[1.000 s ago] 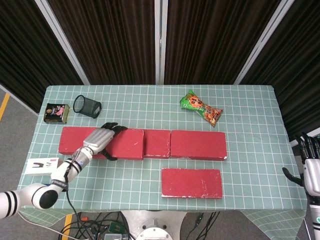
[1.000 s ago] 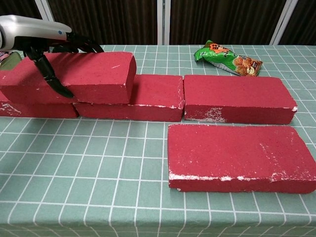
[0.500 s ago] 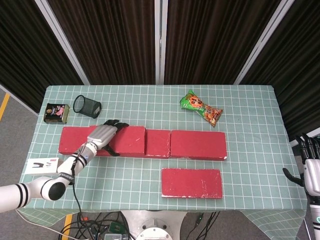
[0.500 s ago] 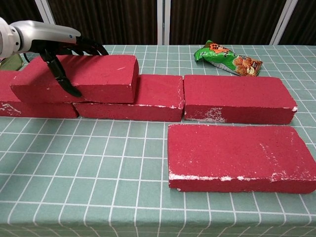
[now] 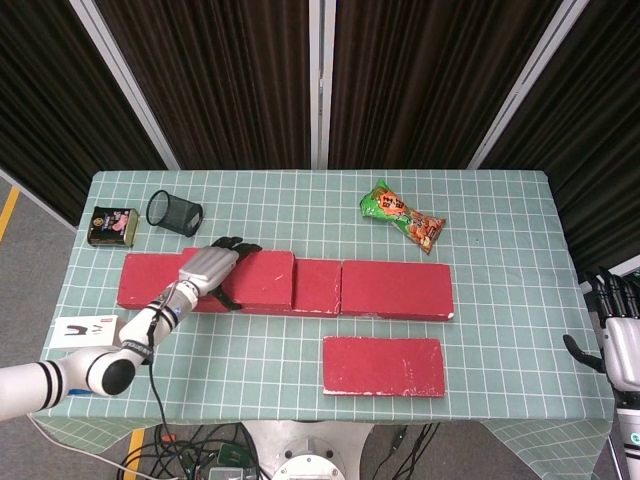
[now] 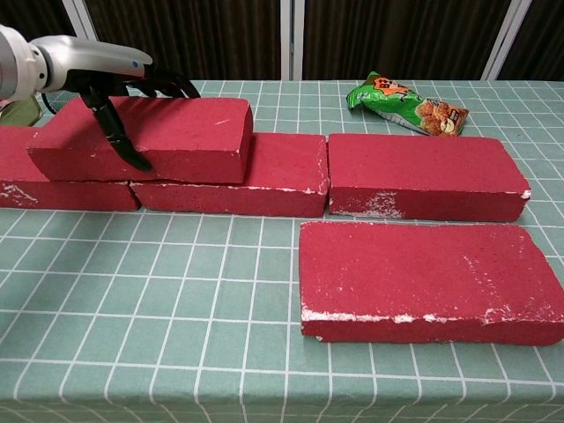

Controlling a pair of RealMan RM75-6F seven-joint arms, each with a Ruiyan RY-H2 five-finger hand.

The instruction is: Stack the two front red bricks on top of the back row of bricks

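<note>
left hand grips a flat red rectangular brick, dark fingers curled over its far edge, and the brick sits on top of the back row of red bricks on the green checked worktop. a second red brick lies alone in front, a narrow gap from the row. right hand hangs off the worktop's right edge, fingers up and holding nothing. at the back left, a black mesh cup lies beside a small printed tin. a green snack packet lies behind the row. a white card sits at the left edge.
</note>
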